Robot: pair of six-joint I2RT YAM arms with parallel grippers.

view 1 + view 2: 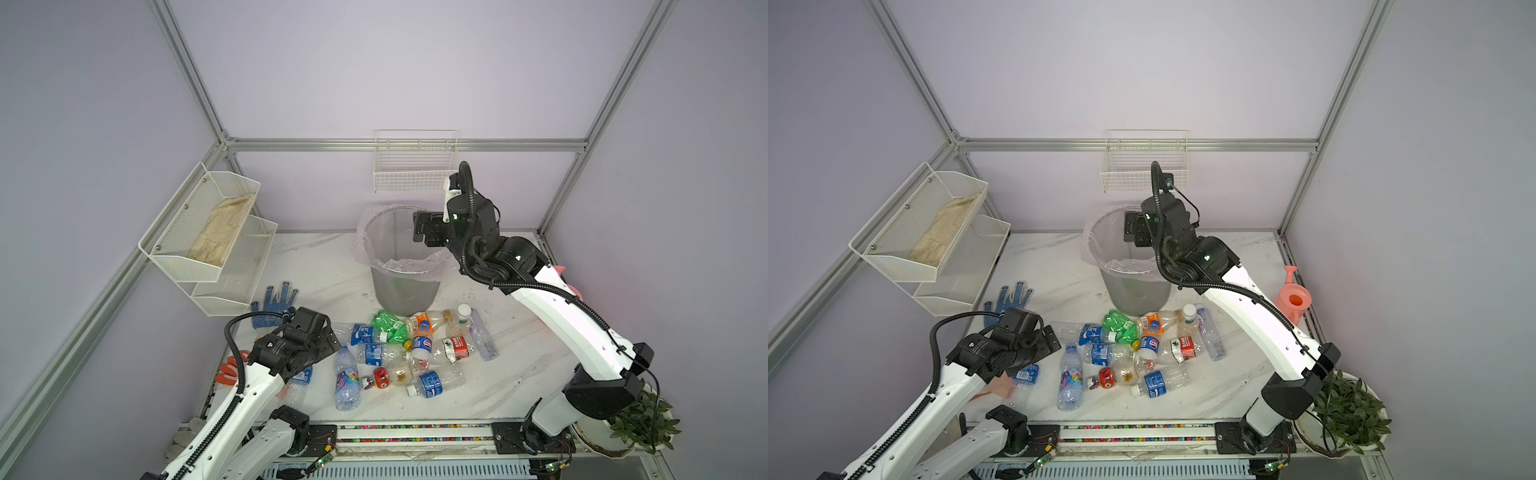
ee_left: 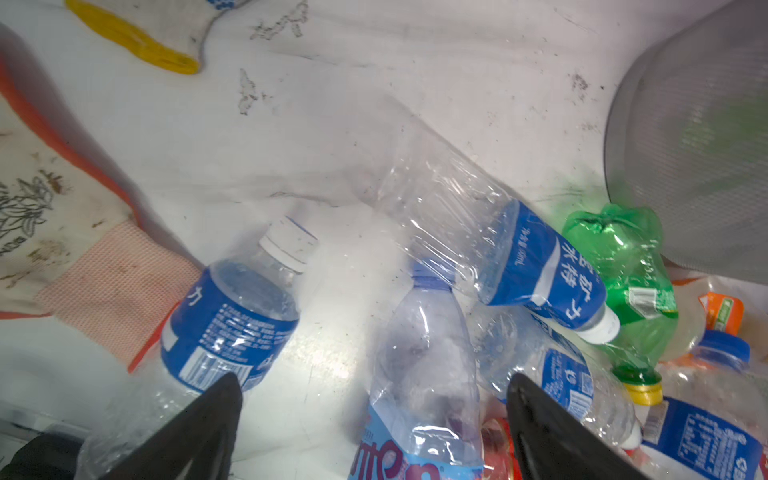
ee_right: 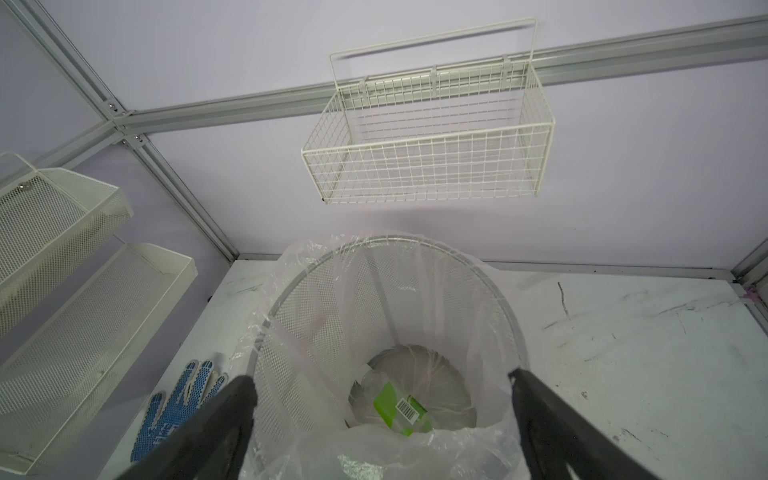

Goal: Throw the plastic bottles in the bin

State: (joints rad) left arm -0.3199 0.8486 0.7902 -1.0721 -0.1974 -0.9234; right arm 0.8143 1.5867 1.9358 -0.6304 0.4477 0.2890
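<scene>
Plastic bottles [image 1: 376, 353] lie heaped before the upright grey bin [image 1: 403, 291] — one green-labelled bottle [image 3: 392, 405] inside.

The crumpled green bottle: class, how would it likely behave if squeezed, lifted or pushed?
The green bottle looks dented and empty, so it probably gives when squeezed and feels light. Its creased sides likely stop it rolling far. It touches neighbouring bottles, so a push would probably shift them too.
</scene>
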